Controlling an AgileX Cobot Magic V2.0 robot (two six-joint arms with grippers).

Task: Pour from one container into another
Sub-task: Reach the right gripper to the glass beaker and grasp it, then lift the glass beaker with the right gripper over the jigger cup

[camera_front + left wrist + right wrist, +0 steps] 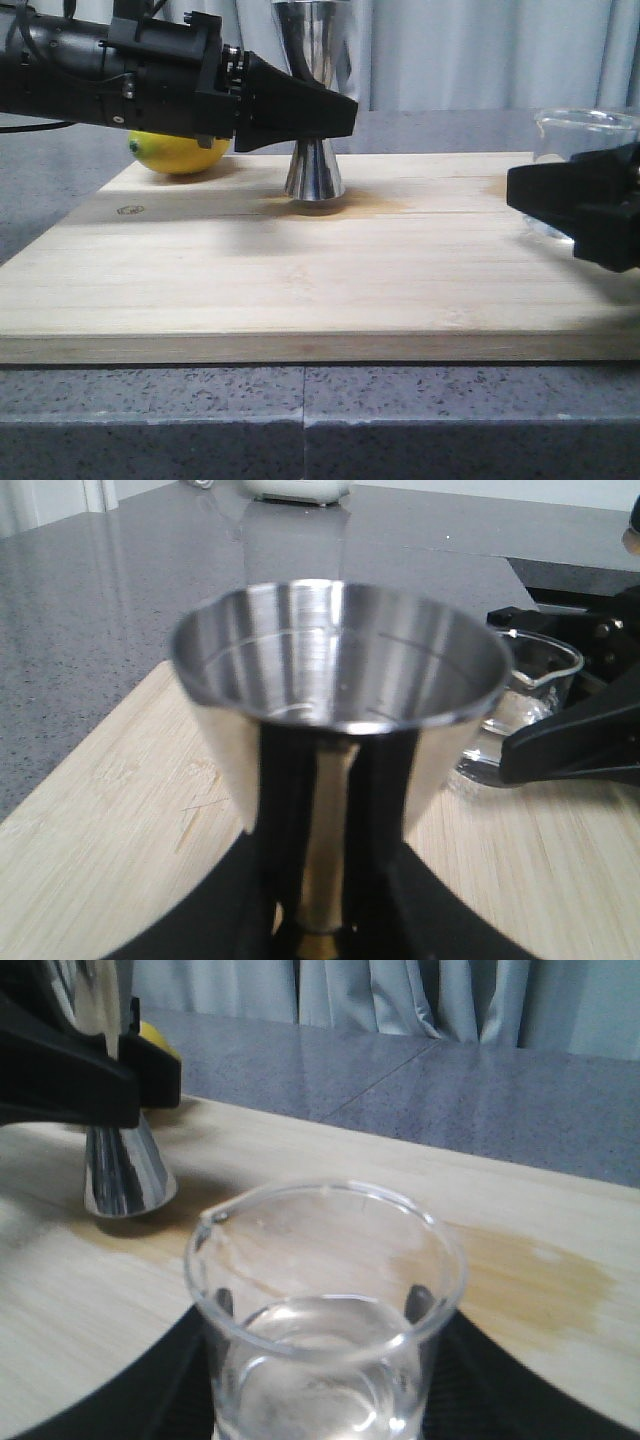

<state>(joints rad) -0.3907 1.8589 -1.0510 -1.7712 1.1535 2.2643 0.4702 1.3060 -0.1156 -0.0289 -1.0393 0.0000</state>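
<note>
Pale curtains hang behind a grey speckled counter [450, 420], and a wooden board [300, 290] is laid on top of it. Near the right end of the board, the glass beaker [325, 1310] is gripped by the right gripper [580, 205], whose dark fingers are pressed on both sides of the glass. Clear liquid is seen low down inside the beaker, and its pouring lip is turned toward the steel jigger [314, 170]. The jigger stands upright toward the back of the board, near the middle. It is clasped at its thin gold waist by the left gripper [335, 118], so it is held steady. The jigger's open top cup looks empty, though a thin film of liquid could be missed in the shine.

A yellow lemon [180, 152] is seen behind the left arm, at the board's back left corner. A darker damp-looking stain is spread on the wood around the jigger's foot.

Nothing appears to have been poured yet. To do this step well, the beaker should be lifted and carried over until its lip sits just above the jigger's rim. It should then be tipped slowly, lip first, so a thin stream is made. The jigger's mouth is small, so a fast tip would likely spill more onto the board. The jigger should be kept upright the whole time.
</note>
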